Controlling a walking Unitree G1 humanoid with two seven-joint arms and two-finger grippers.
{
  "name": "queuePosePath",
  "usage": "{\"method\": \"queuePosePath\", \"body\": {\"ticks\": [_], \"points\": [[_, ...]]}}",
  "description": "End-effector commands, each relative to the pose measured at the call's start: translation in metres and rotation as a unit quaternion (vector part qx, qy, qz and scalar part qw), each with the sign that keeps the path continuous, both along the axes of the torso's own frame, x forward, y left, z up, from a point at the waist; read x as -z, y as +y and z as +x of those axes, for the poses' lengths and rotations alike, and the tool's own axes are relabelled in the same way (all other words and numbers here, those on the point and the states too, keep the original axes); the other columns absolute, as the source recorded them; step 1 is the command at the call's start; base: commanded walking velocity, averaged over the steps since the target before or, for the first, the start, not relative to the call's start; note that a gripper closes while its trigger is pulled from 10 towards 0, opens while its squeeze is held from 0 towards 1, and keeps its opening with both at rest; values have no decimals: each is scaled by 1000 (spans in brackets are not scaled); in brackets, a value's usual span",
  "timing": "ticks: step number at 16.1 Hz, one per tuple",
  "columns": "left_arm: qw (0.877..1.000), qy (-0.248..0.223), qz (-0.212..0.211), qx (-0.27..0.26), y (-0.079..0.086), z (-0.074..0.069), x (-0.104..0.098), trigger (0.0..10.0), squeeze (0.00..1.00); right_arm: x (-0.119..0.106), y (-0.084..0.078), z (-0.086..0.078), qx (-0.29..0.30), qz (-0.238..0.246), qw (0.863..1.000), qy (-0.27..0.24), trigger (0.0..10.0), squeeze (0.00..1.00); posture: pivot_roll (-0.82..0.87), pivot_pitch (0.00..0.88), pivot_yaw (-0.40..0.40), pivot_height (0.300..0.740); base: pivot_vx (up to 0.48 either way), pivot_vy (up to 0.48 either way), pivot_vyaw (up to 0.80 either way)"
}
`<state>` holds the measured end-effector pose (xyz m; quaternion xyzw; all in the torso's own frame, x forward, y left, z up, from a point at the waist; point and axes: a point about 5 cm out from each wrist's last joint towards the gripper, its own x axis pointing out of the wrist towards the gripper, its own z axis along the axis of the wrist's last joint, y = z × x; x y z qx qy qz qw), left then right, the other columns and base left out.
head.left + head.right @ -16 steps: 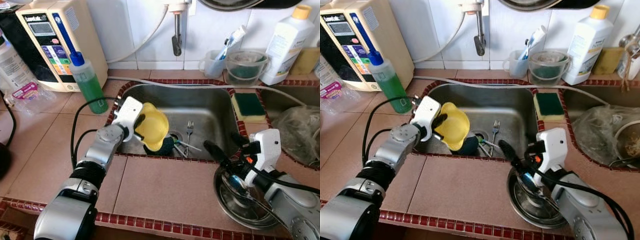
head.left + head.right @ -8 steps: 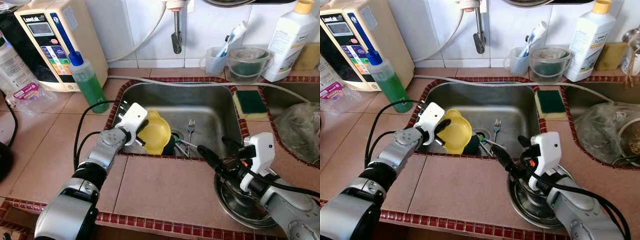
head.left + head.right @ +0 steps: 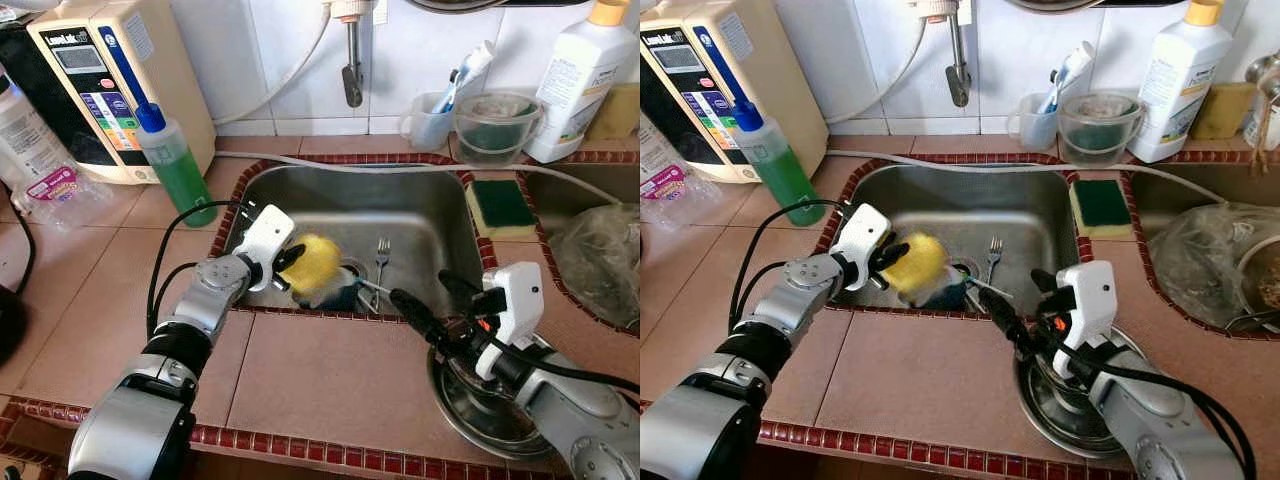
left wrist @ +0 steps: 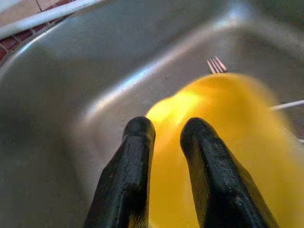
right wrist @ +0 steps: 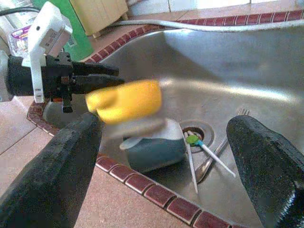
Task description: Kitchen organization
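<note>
**Yellow bowl held over the sink, right gripper spread above a steel bowl**

Left eye view: the left gripper (image 3: pixel 287 268) reaches over the near-left edge of the stainless sink (image 3: pixel 420 205) and pinches the rim of a yellow bowl (image 3: pixel 312 266), which is blurred and hangs just above a dark teal cup (image 3: pixel 342 296) lying on the sink floor beside the drain. A fork (image 3: pixel 380 262) lies just past the drain. The right gripper (image 3: pixel 428 300) has its long fingers spread, poised above the near-right sink edge and a steel bowl (image 3: pixel 480 410) standing on the tiled counter (image 3: pixel 320 380). A green soap bottle (image 3: pixel 173 165) stands left of the sink and a green sponge (image 3: pixel 500 205) rests on the right ledge.

Right eye view: the same layout; a white bottle (image 3: pixel 1173 80) and a clear measuring cup (image 3: pixel 1098 125) stand against the back wall, right of the tap (image 3: pixel 958 60).

Left wrist view: the two black fingers (image 4: pixel 130 175) close on the yellow bowl's edge, with the fork tines beyond it.

Right wrist view: the fingers (image 5: pixel 52 166) stand wide apart, framing the yellow bowl, the teal cup under it, and utensils by the drain (image 5: pixel 194 128).
</note>
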<state>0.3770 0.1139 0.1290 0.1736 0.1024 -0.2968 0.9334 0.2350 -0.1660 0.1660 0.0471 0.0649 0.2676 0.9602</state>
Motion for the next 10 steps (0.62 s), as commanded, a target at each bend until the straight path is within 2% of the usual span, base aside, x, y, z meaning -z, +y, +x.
{"method": "queuePosePath", "body": {"ticks": [1, 7, 10], "points": [[1000, 2, -2, -8, 8, 1, 0, 10000, 1000, 3, 0, 1, -1, -1, 1000, 8, 10000, 0, -229, 117, 153, 740, 0, 0, 0], [1000, -10, -12, -18, 14, 2, -8, 10000, 1000, 3, 1, 10, -6, 1, 1000, 3, 10000, 0, -194, 103, 136, 740, 0, 0, 0], [998, -41, -39, -36, 25, 5, -27, 10000, 1000, -4, 8, 27, -14, 15, 1000, -21, 10000, 0, -149, 74, 112, 740, 0, 0, 0]]}}
